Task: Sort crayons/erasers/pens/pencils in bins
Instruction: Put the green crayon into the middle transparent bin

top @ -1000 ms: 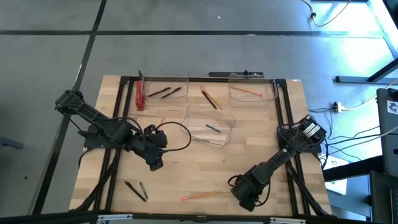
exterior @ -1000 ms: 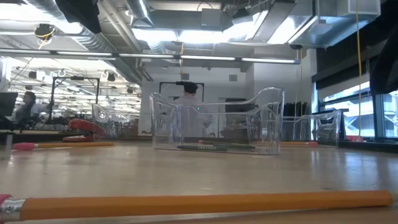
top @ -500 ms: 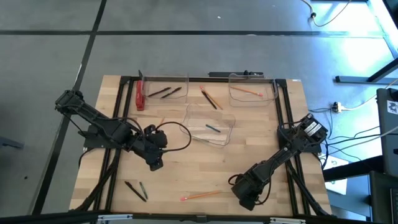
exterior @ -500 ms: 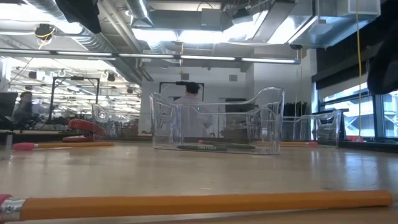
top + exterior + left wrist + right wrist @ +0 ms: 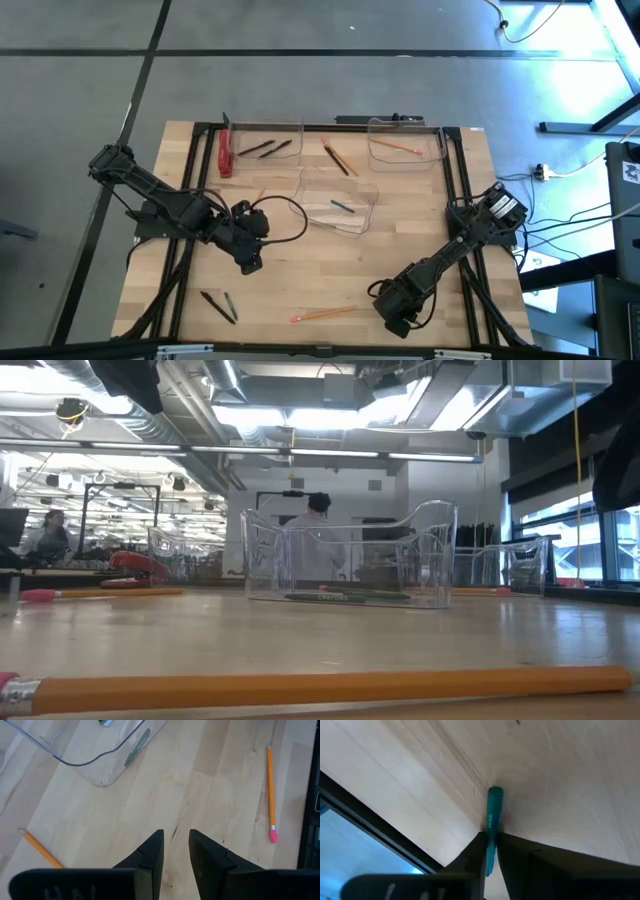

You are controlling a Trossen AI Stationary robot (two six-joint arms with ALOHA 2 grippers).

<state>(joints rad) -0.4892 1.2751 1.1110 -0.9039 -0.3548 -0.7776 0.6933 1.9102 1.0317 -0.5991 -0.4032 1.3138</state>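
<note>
In the right wrist view our right gripper (image 5: 490, 851) has its fingers drawn in on either side of a short green crayon (image 5: 492, 820), which lies flat on the wood at the middle of that frame; the fingers look to be touching it, though we cannot tell whether the pinch is firm. In the high view this gripper (image 5: 395, 312) sits at the lower right of the table, just beside a pencil (image 5: 322, 314). We judge the crayon light and stiff, but waxy, so it may slip or snap under a hard squeeze; we would take it near its middle, across its width. The left gripper (image 5: 176, 851) hangs over bare wood in the middle left of the high view, fingers a little apart and holding nothing. The bins lie along the upper part of the table: one (image 5: 365, 222) at centre holds a small stick, one (image 5: 300, 127) at upper left pens, one (image 5: 372, 127) at upper right a pencil.
</note>
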